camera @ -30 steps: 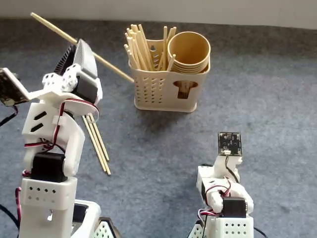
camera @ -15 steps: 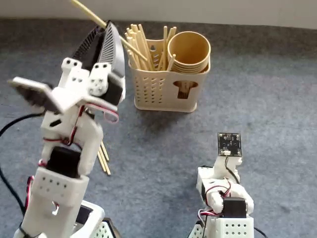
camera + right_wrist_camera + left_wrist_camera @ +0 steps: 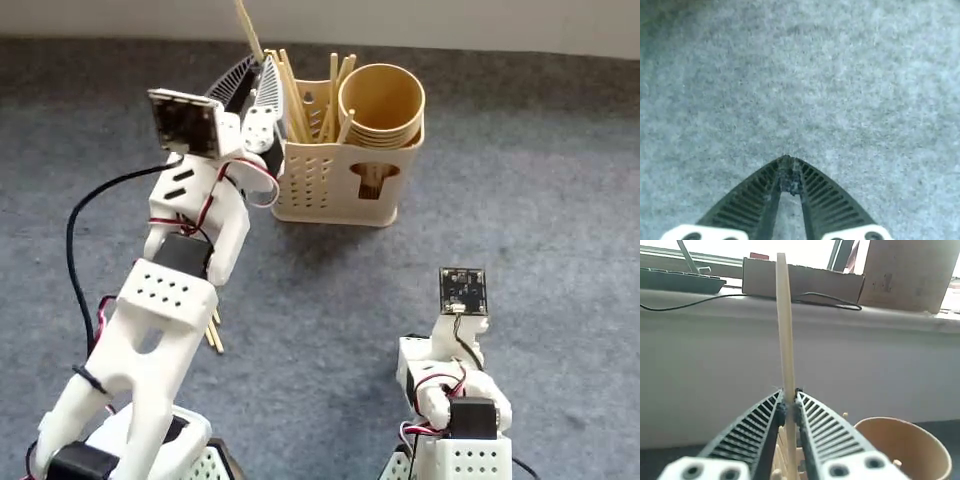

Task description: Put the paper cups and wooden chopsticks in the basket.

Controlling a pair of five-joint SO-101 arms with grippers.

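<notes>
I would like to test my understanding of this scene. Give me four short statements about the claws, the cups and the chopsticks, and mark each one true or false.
1. The left claw is shut on a chopstick. True.
2. Some chopsticks lie on the carpet. True.
3. The paper cups lie beside the basket. False: the paper cups stand inside the basket.
4. The right claw holds a chopstick. False: it is shut on nothing, over the carpet.

My left arm [image 3: 165, 310] and right arm [image 3: 450, 425] are white printed shells with black servos [image 3: 183, 252], red-and-white wire loops [image 3: 252, 188], ribbed black fingers [image 3: 747, 432] and bare camera boards [image 3: 463, 289]; a black cable [image 3: 70, 240] trails the left.
</notes>
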